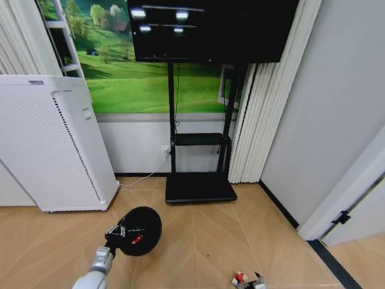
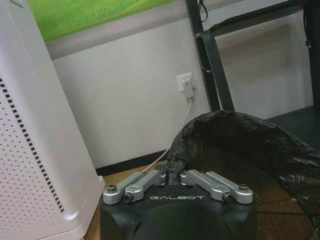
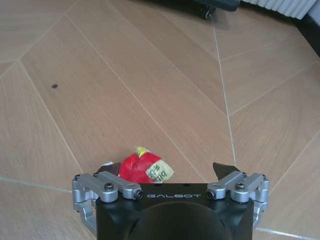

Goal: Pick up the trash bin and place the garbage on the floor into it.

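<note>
At lower left, the left gripper [image 1: 118,232] clamps the trash bin [image 1: 142,229]; at the bottom edge, the right gripper [image 3: 170,172] gapes wide over red garbage [image 3: 141,168].

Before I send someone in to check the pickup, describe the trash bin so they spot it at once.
Start at the tall white perforated appliance against the wall. On the wooden floor just in front of it, the left gripper pinches the rim of the trash bin. It is small, round and black, lined with a crinkled black bag, unlike the flat black TV stand base.
</note>
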Robot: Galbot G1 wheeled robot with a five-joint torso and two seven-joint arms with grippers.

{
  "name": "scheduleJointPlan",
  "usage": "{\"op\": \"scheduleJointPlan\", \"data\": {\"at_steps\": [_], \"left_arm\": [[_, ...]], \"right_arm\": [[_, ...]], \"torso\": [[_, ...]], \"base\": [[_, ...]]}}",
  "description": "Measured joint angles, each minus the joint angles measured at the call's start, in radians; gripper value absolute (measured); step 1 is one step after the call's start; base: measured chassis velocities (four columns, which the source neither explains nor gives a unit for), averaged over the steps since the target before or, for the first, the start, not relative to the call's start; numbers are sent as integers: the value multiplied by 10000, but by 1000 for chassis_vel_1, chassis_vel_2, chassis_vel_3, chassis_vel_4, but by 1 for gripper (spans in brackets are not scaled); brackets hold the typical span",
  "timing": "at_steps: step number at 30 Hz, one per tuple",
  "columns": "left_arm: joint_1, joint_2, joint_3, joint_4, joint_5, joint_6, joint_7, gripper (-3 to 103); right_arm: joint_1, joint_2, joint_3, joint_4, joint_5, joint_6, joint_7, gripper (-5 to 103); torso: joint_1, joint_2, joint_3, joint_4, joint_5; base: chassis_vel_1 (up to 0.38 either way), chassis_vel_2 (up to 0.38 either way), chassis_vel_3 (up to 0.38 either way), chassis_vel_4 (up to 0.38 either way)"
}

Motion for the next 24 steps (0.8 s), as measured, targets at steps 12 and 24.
{"op": "scheduleJointPlan", "data": {"at_steps": [12, 24], "left_arm": [[-8, -84, 232, 140, 252, 2, -13, 7], [2, -99, 300, 201, 304, -6, -19, 7]], "right_arm": [[476, 771, -179, -1414, -103, 196, -247, 100], [660, 889, -138, -1504, -201, 250, -292, 100]], "torso": [[0, 0, 0, 0, 2], [1, 0, 0, 0, 1]], "base": [[0, 0, 0, 0], [0, 0, 0, 0]]}}
